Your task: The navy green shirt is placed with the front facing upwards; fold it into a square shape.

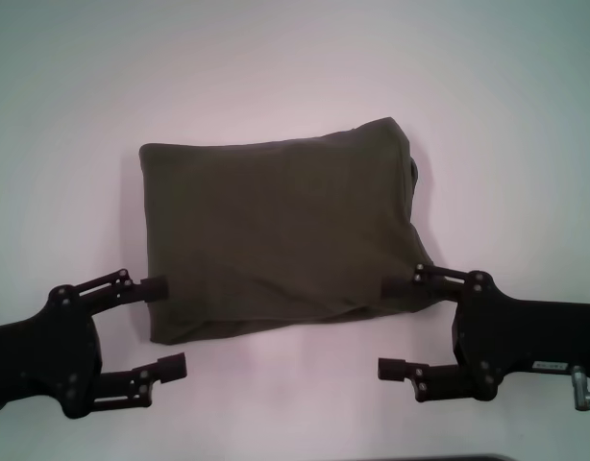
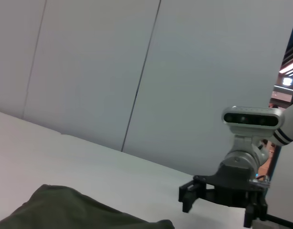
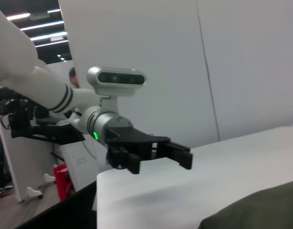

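Note:
The navy green shirt (image 1: 276,235) lies folded into a rough rectangle on the white table (image 1: 276,58), plain olive side up, with a bunched edge at its far right corner. A low part of it shows in the left wrist view (image 2: 65,210) and in the right wrist view (image 3: 261,210). My left gripper (image 1: 162,327) is open at the shirt's near left corner, its upper finger just at the cloth's edge. At the near right corner my right gripper (image 1: 395,327) is open too, its upper finger over the hem. Neither holds the cloth.
Bare white table surrounds the shirt on all sides. Grey wall panels (image 2: 113,71) stand behind the table. Across the table, each wrist view shows the other arm's gripper: the right one (image 2: 223,195) and the left one (image 3: 151,150).

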